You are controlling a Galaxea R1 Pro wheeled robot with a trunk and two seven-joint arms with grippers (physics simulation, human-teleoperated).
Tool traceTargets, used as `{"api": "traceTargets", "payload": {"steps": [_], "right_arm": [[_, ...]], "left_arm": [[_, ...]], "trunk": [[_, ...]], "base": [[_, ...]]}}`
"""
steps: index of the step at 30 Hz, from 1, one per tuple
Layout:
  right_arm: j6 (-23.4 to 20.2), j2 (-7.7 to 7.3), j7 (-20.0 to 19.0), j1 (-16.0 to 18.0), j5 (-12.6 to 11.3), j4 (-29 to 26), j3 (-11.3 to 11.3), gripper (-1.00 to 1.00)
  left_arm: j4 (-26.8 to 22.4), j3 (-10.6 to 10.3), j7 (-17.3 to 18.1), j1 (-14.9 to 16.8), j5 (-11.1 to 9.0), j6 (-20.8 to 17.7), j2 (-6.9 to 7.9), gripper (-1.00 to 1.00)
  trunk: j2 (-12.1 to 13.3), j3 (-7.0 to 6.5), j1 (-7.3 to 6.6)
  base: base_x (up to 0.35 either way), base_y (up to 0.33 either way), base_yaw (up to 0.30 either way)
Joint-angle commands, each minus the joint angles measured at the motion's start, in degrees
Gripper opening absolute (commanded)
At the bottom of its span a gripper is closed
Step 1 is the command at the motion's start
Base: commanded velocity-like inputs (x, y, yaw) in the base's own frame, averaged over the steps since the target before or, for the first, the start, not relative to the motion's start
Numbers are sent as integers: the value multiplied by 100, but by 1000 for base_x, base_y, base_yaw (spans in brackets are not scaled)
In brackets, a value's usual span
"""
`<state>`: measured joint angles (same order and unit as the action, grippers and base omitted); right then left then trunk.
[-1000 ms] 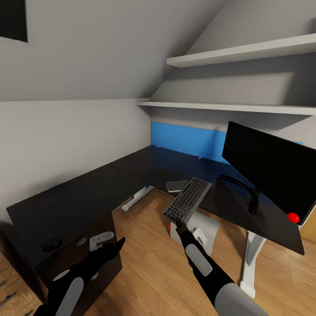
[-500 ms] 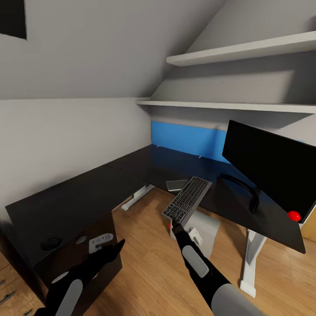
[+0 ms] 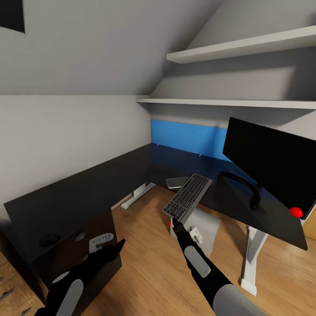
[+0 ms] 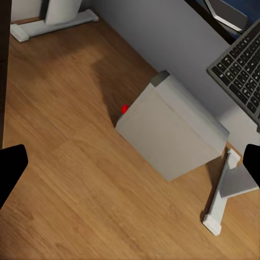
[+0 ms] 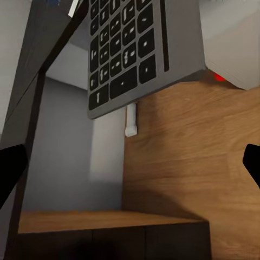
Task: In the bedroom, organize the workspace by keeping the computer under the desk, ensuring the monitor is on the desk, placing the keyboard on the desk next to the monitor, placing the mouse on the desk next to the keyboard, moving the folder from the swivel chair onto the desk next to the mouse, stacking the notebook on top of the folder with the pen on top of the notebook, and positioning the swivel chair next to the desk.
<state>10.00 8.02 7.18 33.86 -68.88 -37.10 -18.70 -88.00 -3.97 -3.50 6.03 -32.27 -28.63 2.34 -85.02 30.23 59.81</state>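
Observation:
The grey keyboard (image 3: pixel 188 197) (image 5: pixel 135 49) lies tilted, its far end over the front edge of the black desk (image 3: pixel 87 193) and its near end out over the floor. My right gripper (image 3: pixel 174 222) (image 5: pixel 130 162) is open just at that near end, the keyboard not between its fingers. The monitor (image 3: pixel 267 162) stands on the desk at right, and the dark grey notebook (image 3: pixel 177 182) lies near the keyboard. The pale computer (image 3: pixel 204 226) (image 4: pixel 173 135) sits on the floor by the desk. The mouse (image 3: pixel 49 240) rests at far left. My left gripper (image 3: pixel 116 245) is open. The swivel chair, folder and pen are out of view.
A blue panel (image 3: pixel 188 138) runs along the wall behind the desk, under two white shelves (image 3: pixel 228 103). White desk legs (image 3: pixel 252 259) (image 3: pixel 138 196) stand on the wooden floor (image 3: pixel 149 263). A black drawer unit (image 3: pixel 83 250) sits beside my left arm.
The head view has tilted slightly. My right gripper has crept a little up toward the keyboard's near end. The keyboard and the left arm have stayed put.

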Motion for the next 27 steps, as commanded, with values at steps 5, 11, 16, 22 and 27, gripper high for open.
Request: {"api": "traceTargets", "payload": {"steps": [5, 11, 16, 22, 27], "right_arm": [[57, -27, -133, 3, -54, -10, -37, 100], [180, -21, -325, 4, -37, -16, -49, 100], [586, -20, -1095, 6, -20, -11, -53, 100], [864, -20, -1637, 7, -20, -1, -51, 100], [889, -20, -1720, 3, -20, 1, -47, 100]], "left_arm": [[-7, -8, -37, 4, -58, -20, 4, 100], [-7, -8, -37, 4, -60, -20, 3, 100], [-7, -8, -37, 4, -60, -20, 3, 100], [-7, -8, -37, 4, -60, -20, 3, 100], [-7, -8, -37, 4, -60, -20, 3, 100]], "trunk": [[-205, 96, 110], [-446, 204, 242], [-647, 294, 352], [-887, 402, 484], [-1088, 491, 593]], "base": [[0, 0, 0], [0, 0, 0], [0, 0, 0], [0, 0, 0], [0, 0, 0]]}}
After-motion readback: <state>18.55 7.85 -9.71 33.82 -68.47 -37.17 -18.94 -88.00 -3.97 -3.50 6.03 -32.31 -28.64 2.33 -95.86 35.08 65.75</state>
